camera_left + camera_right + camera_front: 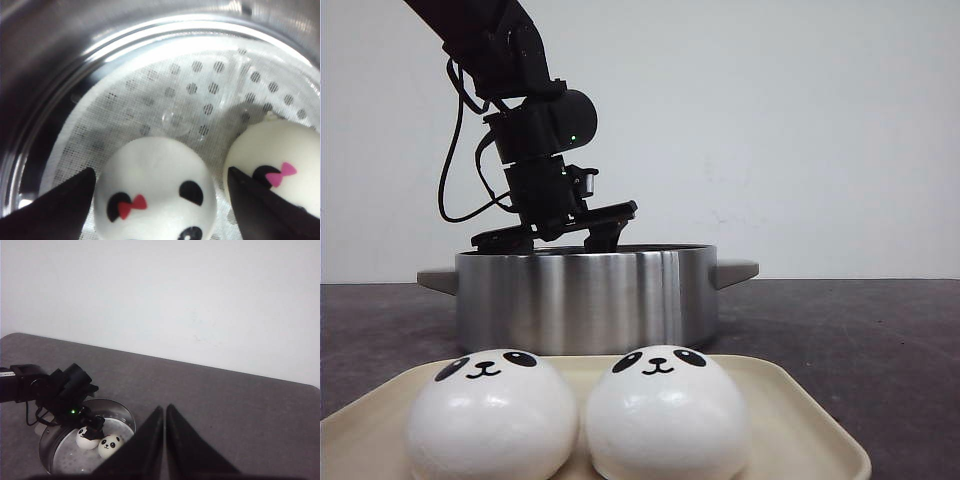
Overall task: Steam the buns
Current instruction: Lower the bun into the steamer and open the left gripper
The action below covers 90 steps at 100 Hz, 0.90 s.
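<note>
Before me a plain white wall rises behind the dark grey table, evenly lit.

Pot rim around left gripper, buns beneath

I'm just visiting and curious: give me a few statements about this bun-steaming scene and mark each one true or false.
1. Two buns sit on the tray. True.
2. The pot is empty. False: two buns lie inside on its perforated liner.
3. The left tool has its fingers spread on either side of a bun. True.
4. The right tool holds a bun. False: its fingers are together, holding nothing.
5. The buns in the pot wear bows. True.
</note>
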{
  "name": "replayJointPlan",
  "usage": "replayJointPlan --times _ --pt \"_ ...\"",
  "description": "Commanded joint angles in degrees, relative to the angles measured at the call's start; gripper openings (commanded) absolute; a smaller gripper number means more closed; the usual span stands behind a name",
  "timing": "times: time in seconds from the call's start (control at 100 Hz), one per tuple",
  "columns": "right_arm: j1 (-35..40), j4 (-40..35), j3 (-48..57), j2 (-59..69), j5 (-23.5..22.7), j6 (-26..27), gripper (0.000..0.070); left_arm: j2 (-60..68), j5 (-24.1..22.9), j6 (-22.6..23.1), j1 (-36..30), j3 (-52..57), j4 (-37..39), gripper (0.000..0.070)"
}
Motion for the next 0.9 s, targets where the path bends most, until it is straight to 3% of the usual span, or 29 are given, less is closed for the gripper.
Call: replayJointPlan --times 0.0,0.06,0.19,0.35,0.44,0.59,0.74,0.89 --pt "0.68 -4.17 0.94 0.55 0.04 0.79 0.0000 1.42 -0.31 0.28 0.26 2.54 -0.17 0.0524" --pt "0.68 -4.17 0.92 0.55 0.04 0.76 0.0000 1.44 -0.31 0.28 0.24 3.76 -0.46 0.0543" --pt "0.68 -4.17 0.92 0.55 0.07 0.72 0.0000 1.44 -0.31 0.24 0.15 7.56 -2.21 0.0680" --pt "0.68 -4.17 0.26 0.55 -0.31 1.42 0.0000 1.36 -0.31 -0.90 0.04 15.65 -8.22 0.0673" --pt "0.68 -4.17 -1.55 0.55 -3.61 3.26 0.0000 0.61 0.22 -1.60 -0.13 21.40 -11.69 0.0671" --pt "0.66 -4.17 -7.76 0.55 -5.01 5.05 0.0000 -5.18 0.26 -1.53 -1.16 27.15 -12.59 0.0671" --pt "0.57 -3.80 -17.90 0.50 -5.81 10.45 0.0000 -15.10 -0.02 -1.03 -3.13 27.30 -12.02 0.0671" --pt "-0.15 1.97 -31.47 -0.17 -12.59 15.19 0.0000 -24.28 -0.13 0.35 -5.88 27.30 -13.18 0.0672"
